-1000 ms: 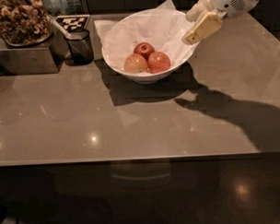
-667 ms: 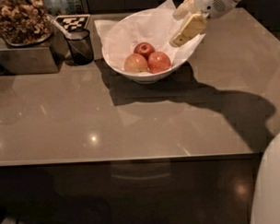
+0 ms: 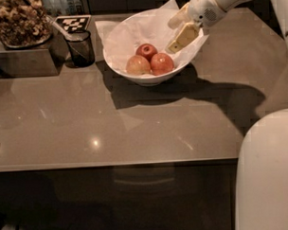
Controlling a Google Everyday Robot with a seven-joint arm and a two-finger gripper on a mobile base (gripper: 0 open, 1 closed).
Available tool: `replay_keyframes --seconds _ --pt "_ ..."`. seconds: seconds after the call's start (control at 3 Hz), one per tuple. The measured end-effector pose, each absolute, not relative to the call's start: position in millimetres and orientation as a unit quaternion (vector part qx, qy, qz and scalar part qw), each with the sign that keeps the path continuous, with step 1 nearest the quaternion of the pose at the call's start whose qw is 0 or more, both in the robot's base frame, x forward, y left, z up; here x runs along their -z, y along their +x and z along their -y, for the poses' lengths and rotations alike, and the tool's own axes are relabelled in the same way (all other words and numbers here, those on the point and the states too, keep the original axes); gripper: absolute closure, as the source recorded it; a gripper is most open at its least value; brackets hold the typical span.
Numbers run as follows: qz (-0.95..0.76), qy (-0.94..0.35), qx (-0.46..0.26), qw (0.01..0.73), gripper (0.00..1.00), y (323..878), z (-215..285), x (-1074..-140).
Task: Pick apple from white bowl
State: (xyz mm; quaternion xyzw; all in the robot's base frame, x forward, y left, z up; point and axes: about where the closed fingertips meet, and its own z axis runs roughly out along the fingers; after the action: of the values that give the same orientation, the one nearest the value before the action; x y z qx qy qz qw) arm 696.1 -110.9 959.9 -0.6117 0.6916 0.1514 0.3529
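Observation:
The white bowl [image 3: 143, 79], lined with crumpled white paper, stands at the back middle of the grey table. Three apples lie in it. The orange-red apple [image 3: 161, 63] is at the front right, a pale yellow-pink apple [image 3: 138, 65] at the front left, and a smaller dark red apple [image 3: 146, 51] behind them. My gripper [image 3: 170, 36] reaches in from the upper right. It hangs open and empty over the bowl's right side, just above and to the right of the orange-red apple, not touching it.
A black mesh cup [image 3: 80, 47] stands left of the bowl, with a checkered tag card [image 3: 73, 22] behind it. A clear jar of brown snacks [image 3: 16, 21] sits on a metal stand [image 3: 23, 62] at the far left. My white body [image 3: 267, 174] fills the lower right.
My gripper has moved left from beyond the bowl's right rim to over the bowl, closer to the apples. My white body has come into view at the lower right.

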Motion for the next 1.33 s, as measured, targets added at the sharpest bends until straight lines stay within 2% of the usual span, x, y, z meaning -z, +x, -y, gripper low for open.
replay_keyframes --seconds 0.67,1.33 --pt "-0.716 -0.606 -0.128 0.320 0.29 706.2 120.7 -929.5" --pt "-0.728 -0.607 -0.115 0.298 0.29 708.5 119.2 -915.8"
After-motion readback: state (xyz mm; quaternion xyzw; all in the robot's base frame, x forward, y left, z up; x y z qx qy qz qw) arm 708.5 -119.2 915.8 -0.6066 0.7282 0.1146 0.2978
